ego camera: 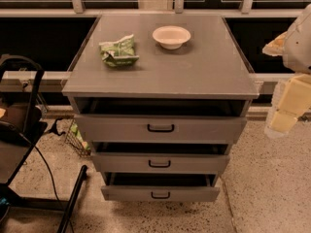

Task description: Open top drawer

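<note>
Gripper hangs at three o'clock, well apart from the cabinet, likely not yet lined up for a reach. It is cut by the edge and blurred; it is wide open. The top drawer sits at centre, just under the counter, with its handle facing out for a pull. Shadow above the front hides its inside.

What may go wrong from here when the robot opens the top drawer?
The gripper hangs at the right edge, apart from the top drawer; approaching, it might catch the middle drawer by its similar black handle instead. A hard pull may shake the white bowl and the green packet on the cabinet top.
</note>
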Action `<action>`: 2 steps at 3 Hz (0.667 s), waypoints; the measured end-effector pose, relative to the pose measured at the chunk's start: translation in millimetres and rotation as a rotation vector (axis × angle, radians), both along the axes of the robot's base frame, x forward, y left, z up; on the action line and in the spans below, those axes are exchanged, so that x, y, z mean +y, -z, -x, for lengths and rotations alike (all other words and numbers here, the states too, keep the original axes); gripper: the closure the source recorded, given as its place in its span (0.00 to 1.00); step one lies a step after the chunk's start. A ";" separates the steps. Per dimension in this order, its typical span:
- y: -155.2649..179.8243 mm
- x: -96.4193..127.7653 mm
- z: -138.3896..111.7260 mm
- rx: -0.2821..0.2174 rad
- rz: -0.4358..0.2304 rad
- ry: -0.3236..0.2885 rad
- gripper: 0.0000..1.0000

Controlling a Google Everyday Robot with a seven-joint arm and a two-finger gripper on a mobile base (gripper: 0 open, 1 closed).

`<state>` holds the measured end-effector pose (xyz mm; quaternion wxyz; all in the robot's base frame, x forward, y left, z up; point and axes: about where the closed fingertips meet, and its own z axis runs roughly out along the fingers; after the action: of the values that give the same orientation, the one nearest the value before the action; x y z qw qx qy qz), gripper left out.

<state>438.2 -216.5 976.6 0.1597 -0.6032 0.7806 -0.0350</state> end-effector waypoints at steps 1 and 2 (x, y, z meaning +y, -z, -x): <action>0.0 0.0 0.0 0.000 0.000 0.000 0.00; 15.4 6.6 -2.1 0.009 -0.018 -0.006 0.00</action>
<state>440.3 -209.9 961.2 0.1617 -0.6042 0.7798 -0.0249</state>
